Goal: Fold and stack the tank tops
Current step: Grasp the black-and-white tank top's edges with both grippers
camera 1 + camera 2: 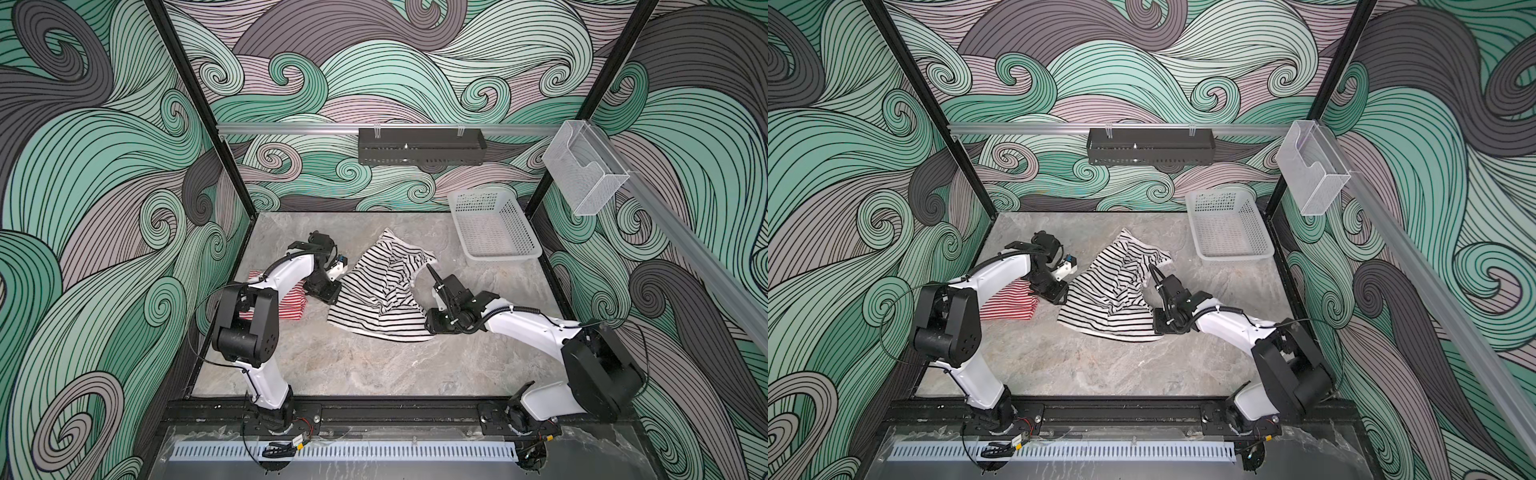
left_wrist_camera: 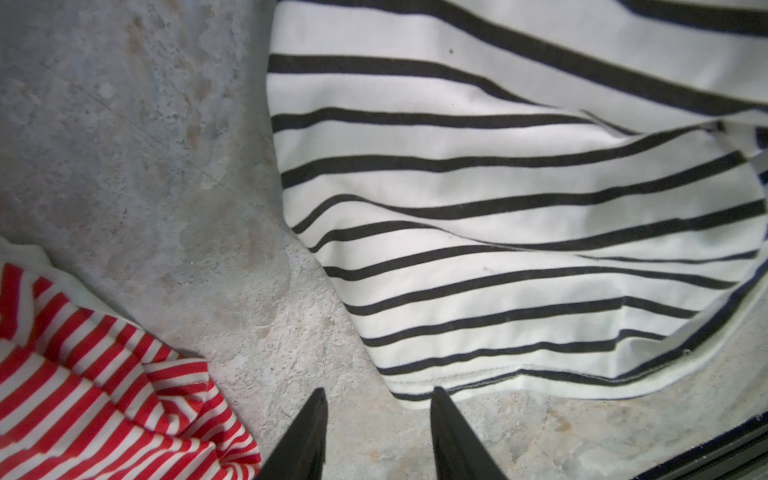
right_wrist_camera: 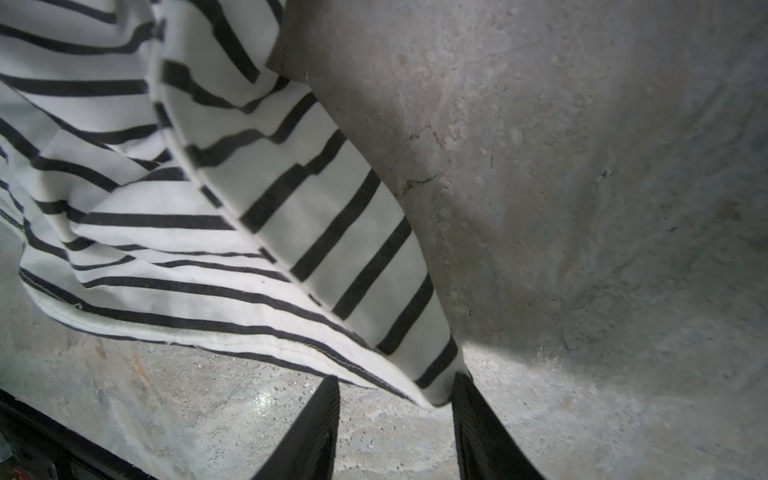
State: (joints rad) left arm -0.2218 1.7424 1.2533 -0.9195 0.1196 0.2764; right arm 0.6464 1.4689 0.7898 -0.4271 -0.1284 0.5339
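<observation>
The black-striped tank top (image 1: 382, 291) is seen spread out and crumpled on the desk (image 1: 374, 365). The red-striped tank top (image 1: 291, 305) is laid bunched just beside it, not touching it and partly hidden under the left arm. At one hem corner the left hand (image 2: 378, 395) is held moderately parted over bare desk, with nothing gripped. At the other hem corner the right hand (image 3: 395, 380) is likewise parted, and one finger (image 3: 478, 415) is touched by the cloth tip. The white basket (image 1: 494, 237) is set near it, apart.
</observation>
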